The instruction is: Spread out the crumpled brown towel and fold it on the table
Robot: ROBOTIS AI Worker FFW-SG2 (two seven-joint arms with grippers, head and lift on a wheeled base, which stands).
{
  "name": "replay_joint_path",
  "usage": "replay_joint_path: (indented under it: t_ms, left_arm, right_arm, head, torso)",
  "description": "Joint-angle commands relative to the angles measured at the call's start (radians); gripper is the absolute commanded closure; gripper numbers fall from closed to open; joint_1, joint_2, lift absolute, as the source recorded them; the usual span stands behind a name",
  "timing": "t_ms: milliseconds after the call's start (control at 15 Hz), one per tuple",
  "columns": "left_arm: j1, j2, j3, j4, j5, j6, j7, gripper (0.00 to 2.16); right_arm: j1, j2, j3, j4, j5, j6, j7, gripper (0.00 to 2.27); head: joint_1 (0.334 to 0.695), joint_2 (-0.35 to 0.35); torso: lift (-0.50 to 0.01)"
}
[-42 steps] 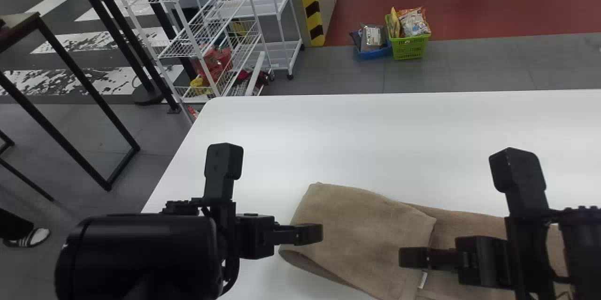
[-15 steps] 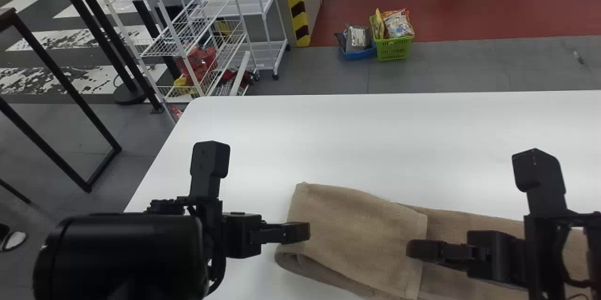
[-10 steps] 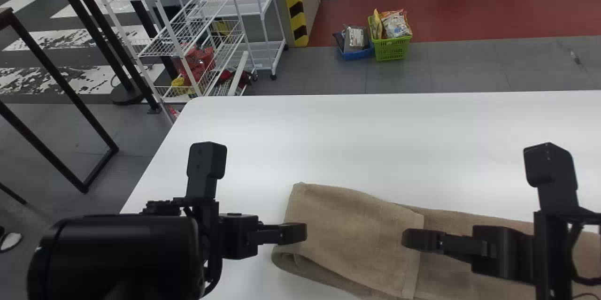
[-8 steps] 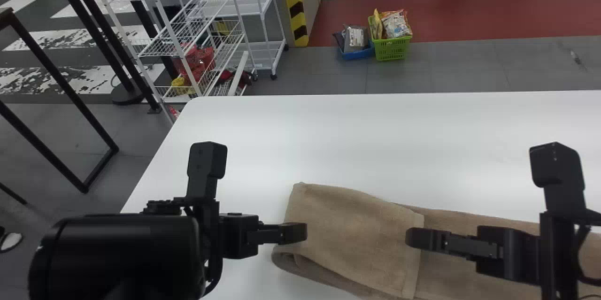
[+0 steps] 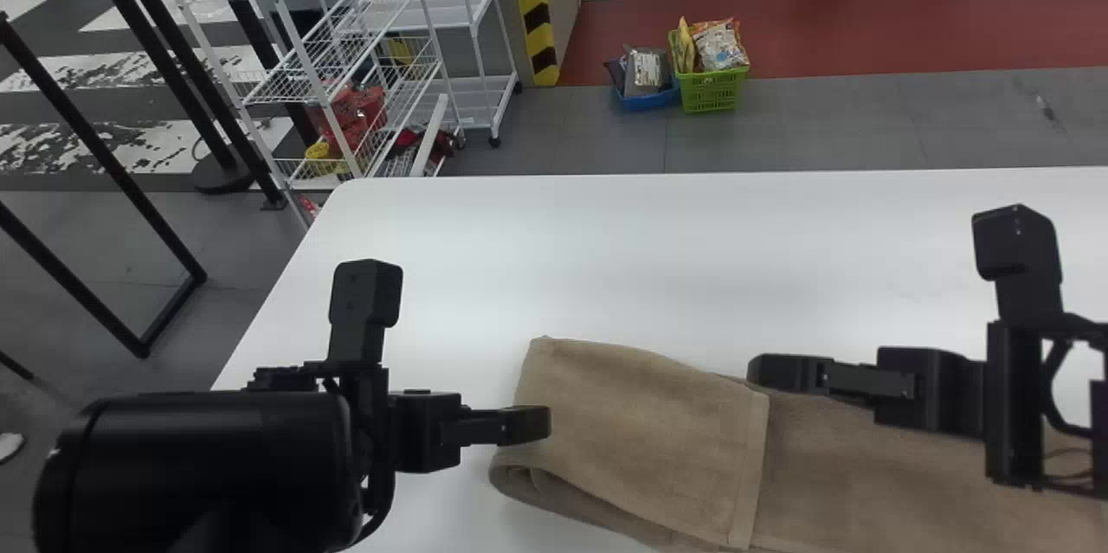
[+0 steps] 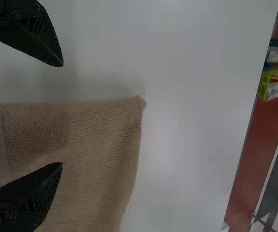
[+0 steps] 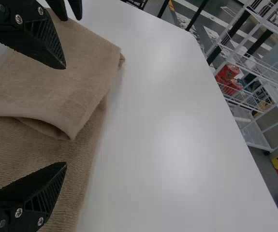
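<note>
Head view, left: a white wire rack (image 5: 333, 60) is standing behind the corner of the table (image 5: 606, 241).
Left gripper (image 5: 446, 358): at left edge of the towel, two fingers wide apart.
Brown towel (image 5: 640, 432): lies on the table, its left part folded over the rest.
Right gripper (image 5: 896, 302): at the far edge of the towel, fingers also spread.

Both arms (image 5: 199, 466) seem to hover, jaws spread.
</note>
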Motion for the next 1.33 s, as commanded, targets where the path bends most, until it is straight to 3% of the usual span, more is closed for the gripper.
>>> replay_joint_path:
  t_ms: [0,133,400,800,1000,1267]
  left_arm:
    - [-0.004,-0.006,-0.004,0.001,-0.006,0.004,0.0,0.08]
    - [-0.004,-0.006,-0.005,-0.002,-0.009,0.004,0.0,0.08]
    - [-0.013,-0.006,-0.005,-0.005,-0.026,0.004,-0.001,0.08]
    - [-0.053,-0.006,0.005,-0.005,-0.02,0.004,-0.005,0.08]
    - [-0.056,-0.006,0.007,-0.01,-0.023,0.004,-0.005,0.09]
    - [-0.073,-0.006,0.028,-0.01,-0.006,0.004,-0.003,0.09]
  right_arm:
    - [-0.131,0.001,-0.01,0.072,0.01,0.002,-0.012,0.11]
    - [-0.237,0.001,-0.035,0.193,-0.013,0.002,-0.012,0.12]
    - [-0.289,0.001,-0.032,0.306,-0.055,0.002,-0.049,0.13]
    - [-0.275,-0.003,0.128,0.313,-0.056,0.002,-0.038,0.13]
    - [-0.278,-0.049,0.218,0.299,-0.051,0.002,-0.042,0.13]
    - [-0.255,-0.144,0.309,0.282,-0.056,0.002,0.015,0.13]
  head:
    - [0.695,0.215]
    - [0.695,0.194]
    - [0.695,0.183]
    - [0.695,0.229]
    - [0.695,0.259]
    - [0.695,0.272]
  torso:
    - [-0.127]
    - [-0.127]
    - [-0.127]
    - [-0.127]
    - [-0.127]
    - [-0.127]
